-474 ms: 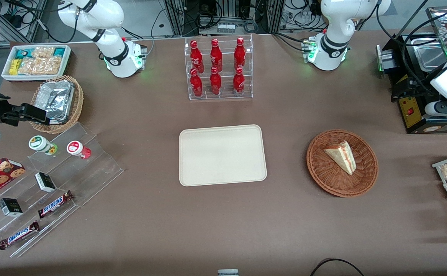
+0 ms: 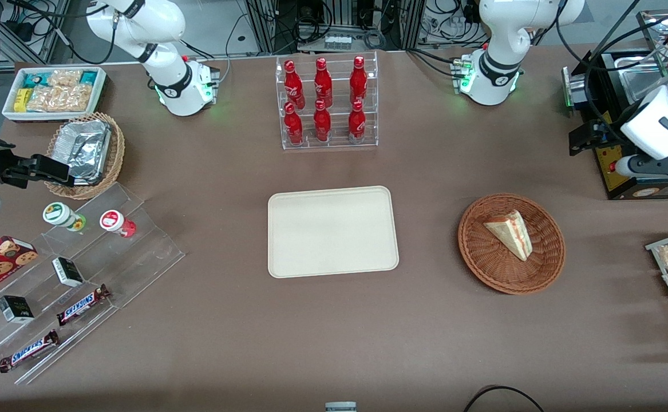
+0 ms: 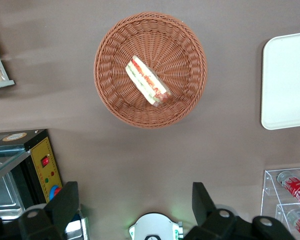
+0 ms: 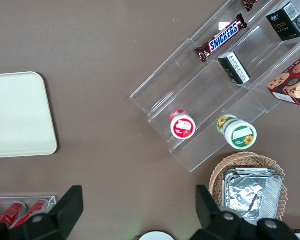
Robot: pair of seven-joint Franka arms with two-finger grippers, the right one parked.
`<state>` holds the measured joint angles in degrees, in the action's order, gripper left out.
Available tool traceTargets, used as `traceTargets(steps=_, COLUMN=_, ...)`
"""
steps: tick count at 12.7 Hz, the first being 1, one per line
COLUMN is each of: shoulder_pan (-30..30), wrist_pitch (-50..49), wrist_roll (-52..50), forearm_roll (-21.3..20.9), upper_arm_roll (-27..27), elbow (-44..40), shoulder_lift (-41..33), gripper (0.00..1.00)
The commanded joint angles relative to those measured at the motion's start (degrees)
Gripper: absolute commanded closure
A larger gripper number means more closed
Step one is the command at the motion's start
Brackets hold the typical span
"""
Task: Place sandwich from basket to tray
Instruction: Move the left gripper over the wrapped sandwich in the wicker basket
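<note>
Tool (image 3: 132,205) fingers (image 3: 65,202) stand spread wide and hold nothing, high above the counter (image 2: 334,332), farther from the front camera than the basket (image 2: 545,269). On the counter, the cream tray (image 2: 332,231) lies beside that round wicker basket, well apart from it. Inside the basket rests the sandwich (image 2: 510,233), its red and green filling showing along one edge.

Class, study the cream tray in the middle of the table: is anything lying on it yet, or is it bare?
Bare. The tray shows only its plain surface; the sandwich lies in the basket. The open gripper hovers high, farther from the front camera than the basket.
</note>
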<state>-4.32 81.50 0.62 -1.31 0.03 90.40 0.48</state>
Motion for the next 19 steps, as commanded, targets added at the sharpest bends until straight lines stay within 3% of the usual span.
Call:
traceTargets(steps=1, shoulder_pan=0.19, wrist_pitch=3.04, wrist_roll=-0.97, forearm_roll=0.34, upper_arm_roll=0.05, elbow=3.19, shoulder_lift=0.13, gripper=0.00)
traceTargets(steps=13, shoulder_pan=1.42, wrist_pitch=34.93, wrist_roll=-7.80, forearm_roll=0.60, upper_arm_roll=0.32, elbow=29.03, shoulder_lift=2.41, gripper=0.00)
traceTargets(steps=17, shoulder_pan=1.59, wrist_pitch=40.31, wrist_roll=-10.45, forearm_roll=0.86, upper_arm_roll=0.49, elbow=32.12, shoulder_lift=4.08, gripper=0.00)
traceTargets(steps=19, shoulder_pan=1.59, wrist_pitch=41.37, wrist_roll=-16.93, forearm_roll=2.00, upper_arm_roll=0.49, elbow=32.21, shoulder_lift=5.40, gripper=0.00)
